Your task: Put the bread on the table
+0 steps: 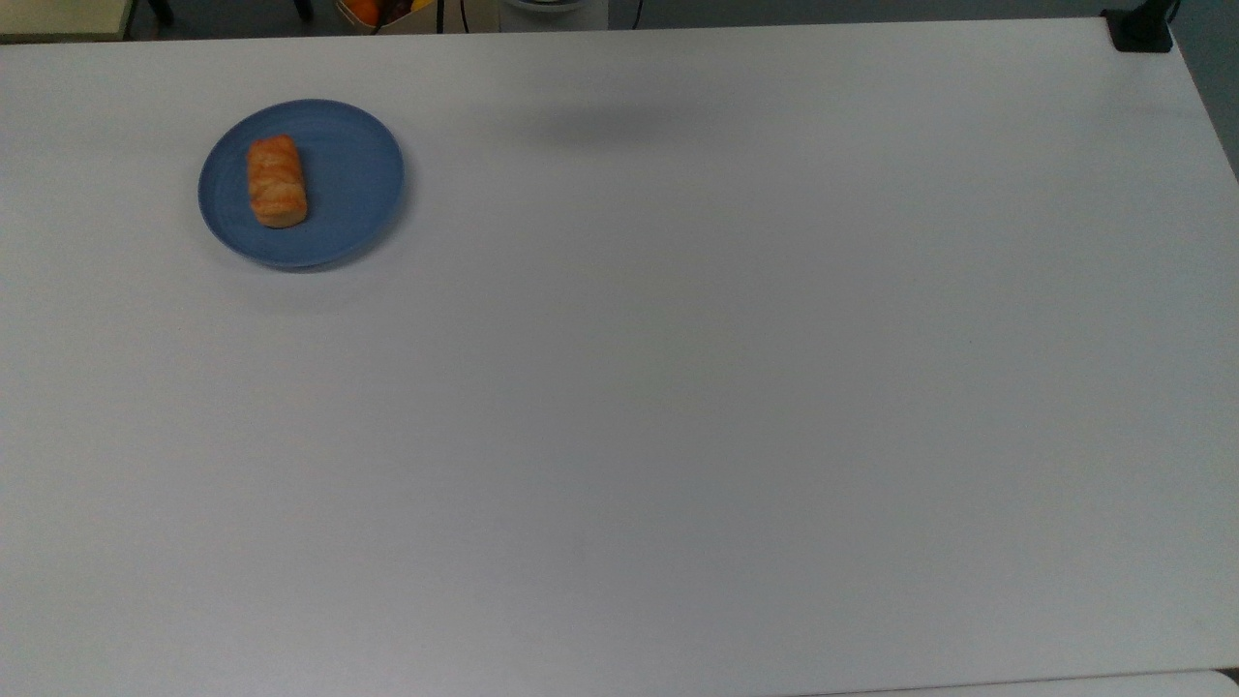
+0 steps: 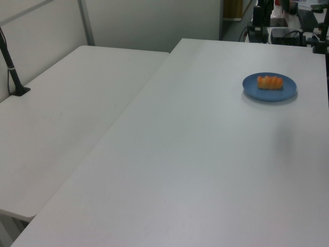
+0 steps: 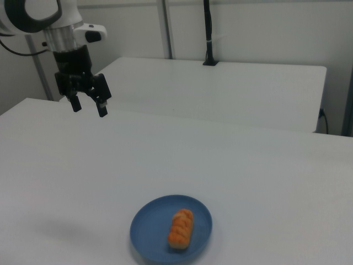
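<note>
The bread (image 1: 277,181) is a small golden-orange roll lying on a round blue plate (image 1: 348,184) at the top view's upper left. The left view has the bread (image 2: 270,82) on the plate (image 2: 287,90) at its far right, and the right view has the bread (image 3: 181,227) on the plate (image 3: 149,232) near its bottom edge. The white table (image 1: 678,387) carries the plate. In the right view my gripper (image 3: 88,109) hangs open high above the table at the upper left, well apart from the bread, with nothing between its fingers.
A second white table (image 2: 67,123) adjoins along the left view's left side, with a black pole (image 2: 13,72) clamped on it. A black clamp (image 1: 1140,31) sits at the top view's upper right corner. A faint arm shadow (image 1: 619,121) lies on the table.
</note>
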You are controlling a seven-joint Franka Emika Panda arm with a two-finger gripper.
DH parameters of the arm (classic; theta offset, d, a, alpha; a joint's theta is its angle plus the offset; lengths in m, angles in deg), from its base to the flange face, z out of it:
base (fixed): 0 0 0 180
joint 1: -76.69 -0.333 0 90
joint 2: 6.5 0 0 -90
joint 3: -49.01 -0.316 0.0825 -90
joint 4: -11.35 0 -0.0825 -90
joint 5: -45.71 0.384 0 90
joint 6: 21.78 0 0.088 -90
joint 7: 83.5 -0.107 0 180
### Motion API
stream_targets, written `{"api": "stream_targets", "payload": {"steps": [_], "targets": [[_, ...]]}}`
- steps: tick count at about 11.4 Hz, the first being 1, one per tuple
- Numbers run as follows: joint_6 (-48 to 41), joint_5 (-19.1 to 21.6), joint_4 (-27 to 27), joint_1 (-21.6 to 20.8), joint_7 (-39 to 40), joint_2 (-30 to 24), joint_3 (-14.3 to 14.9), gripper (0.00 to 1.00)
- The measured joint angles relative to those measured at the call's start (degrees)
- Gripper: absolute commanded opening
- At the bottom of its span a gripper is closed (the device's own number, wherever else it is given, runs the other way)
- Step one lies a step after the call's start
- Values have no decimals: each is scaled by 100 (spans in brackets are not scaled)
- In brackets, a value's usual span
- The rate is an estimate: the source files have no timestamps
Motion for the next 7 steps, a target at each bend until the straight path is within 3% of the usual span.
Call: {"api": "stream_targets", "payload": {"steps": [7], "targets": [[2, -2, -5, 1322, 1792, 29, 144, 100]]}}
